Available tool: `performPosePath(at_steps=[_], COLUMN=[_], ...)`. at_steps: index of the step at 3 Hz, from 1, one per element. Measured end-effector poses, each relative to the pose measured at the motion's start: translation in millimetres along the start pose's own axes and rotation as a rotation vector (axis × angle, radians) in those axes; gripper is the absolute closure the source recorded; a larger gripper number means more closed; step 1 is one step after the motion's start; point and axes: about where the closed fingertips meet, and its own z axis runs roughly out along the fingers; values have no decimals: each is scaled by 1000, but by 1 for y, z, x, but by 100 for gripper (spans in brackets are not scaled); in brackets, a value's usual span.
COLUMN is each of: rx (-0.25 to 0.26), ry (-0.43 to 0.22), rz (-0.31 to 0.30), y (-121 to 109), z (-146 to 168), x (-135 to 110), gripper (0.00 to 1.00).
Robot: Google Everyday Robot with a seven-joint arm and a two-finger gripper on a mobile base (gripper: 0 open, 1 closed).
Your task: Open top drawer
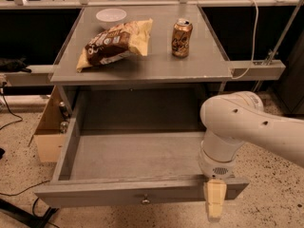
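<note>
The top drawer is grey and flat-fronted, with a small round brass knob at the centre of its front. It stands pulled far out from under the grey counter, showing a plain grey inside with nothing in it. My white arm comes in from the right and bends down over the drawer's front right corner. My gripper hangs there, its cream-coloured finger reaching down across the drawer front, well right of the knob.
On the counter top lie a white bowl, a brown and yellow chip bag and a brown soda can. A cardboard box stands on the floor left of the drawer. Cables lie on the speckled floor.
</note>
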Motion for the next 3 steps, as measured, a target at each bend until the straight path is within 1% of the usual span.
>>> performPosePath(at_steps=[1,2,3], rx=[0,85,237], ry=[0,-34,-93], rz=[0,-69,-162], y=[0,17,56], z=[0,-34,-102], x=[0,-12,-27], gripper=[0,0,0])
